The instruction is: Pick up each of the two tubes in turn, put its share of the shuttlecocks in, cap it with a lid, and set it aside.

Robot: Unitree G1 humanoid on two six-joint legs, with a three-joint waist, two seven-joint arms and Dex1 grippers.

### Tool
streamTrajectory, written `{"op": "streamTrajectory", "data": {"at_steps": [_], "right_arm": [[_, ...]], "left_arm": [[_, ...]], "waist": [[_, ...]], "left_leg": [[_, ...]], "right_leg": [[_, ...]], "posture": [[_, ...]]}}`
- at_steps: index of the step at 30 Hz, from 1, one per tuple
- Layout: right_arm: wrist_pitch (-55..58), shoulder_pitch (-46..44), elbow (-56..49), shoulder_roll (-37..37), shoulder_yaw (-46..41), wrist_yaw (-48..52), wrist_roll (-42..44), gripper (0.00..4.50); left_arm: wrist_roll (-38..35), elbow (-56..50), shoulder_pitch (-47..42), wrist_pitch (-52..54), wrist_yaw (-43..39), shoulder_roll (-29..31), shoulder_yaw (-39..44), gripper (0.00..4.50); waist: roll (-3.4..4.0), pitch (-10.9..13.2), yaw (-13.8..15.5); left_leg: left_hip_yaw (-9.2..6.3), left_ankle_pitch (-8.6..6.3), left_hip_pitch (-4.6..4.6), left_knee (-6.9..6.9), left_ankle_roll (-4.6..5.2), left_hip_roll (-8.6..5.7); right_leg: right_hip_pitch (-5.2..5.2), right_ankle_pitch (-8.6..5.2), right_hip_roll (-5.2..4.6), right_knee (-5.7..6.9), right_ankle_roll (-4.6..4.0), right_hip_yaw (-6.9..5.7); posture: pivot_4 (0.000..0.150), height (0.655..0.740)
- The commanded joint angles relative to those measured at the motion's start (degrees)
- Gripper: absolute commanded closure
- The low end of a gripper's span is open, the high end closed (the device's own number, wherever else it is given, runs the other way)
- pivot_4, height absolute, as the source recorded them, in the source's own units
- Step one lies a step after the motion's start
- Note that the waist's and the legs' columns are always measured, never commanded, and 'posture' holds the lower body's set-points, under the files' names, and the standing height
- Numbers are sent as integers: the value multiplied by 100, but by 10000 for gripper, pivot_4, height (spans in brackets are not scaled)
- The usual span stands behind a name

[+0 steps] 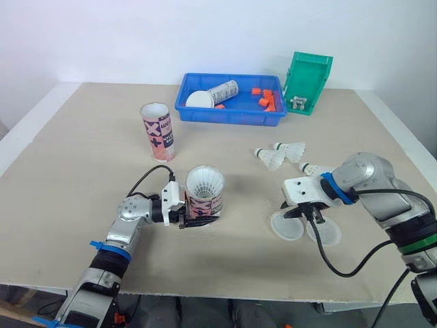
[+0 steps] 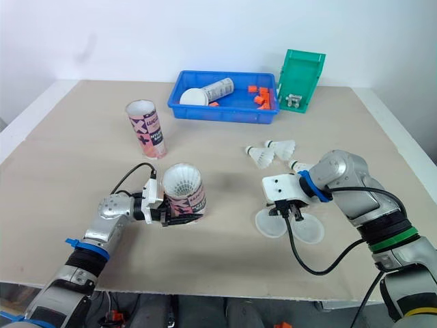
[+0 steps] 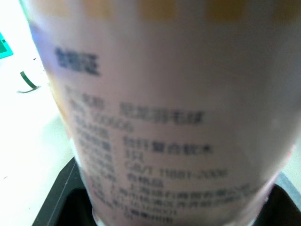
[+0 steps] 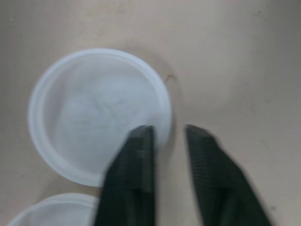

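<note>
Left gripper (image 1: 194, 220) pinches pink printed tube (image 1: 207, 205), lower middle. Right gripper (image 4: 167, 136) fingers (image 4: 138, 155) spread over rim of round white plastic lid (image 4: 89, 113) — squeeze softly, lift just one.

table (image 1: 75, 178) with tube (image 1: 158, 131), lids (image 1: 287, 226) (shuttlecocks (image 1: 271, 158) too)

Lab workbench (image 1: 82, 157), plain white wall (image 1: 136, 34), plastic parts bins (image 1: 232, 117)
</note>
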Motion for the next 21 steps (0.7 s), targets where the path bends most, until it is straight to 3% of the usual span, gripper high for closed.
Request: {"op": "streamTrajectory", "data": {"at_steps": [1, 12, 21], "right_arm": [[71, -161, -203, 47, -102, 108, 81, 44432], [1220, -917, -779, 456, -569, 336, 1149, 44432], [1315, -3080, -387, 1486, -593, 312, 1705, 44432]], "left_arm": [[226, 378, 136, 265, -45, 61, -114, 17416], [383, 850, -9, 90, -106, 100, -128, 17416], [435, 1132, -156, 53, -279, 162, -176, 17416]], "waist": [[1, -1, -1], [10, -8, -2], [5, -32, -34]], "left_leg": [[0, 0, 0, 0, 1, -1], [-5, 2, 1, -2, 3, -6], [-22, -7, 48, -30, -11, -16]], "right_leg": [[0, 0, -1, 0, 0, 0], [-1, 8, -4, 0, 1, 0], [-2, 18, -20, -26, -10, -15]], "posture": [[1500, 7079], [1500, 7079], [1500, 7079]]}}
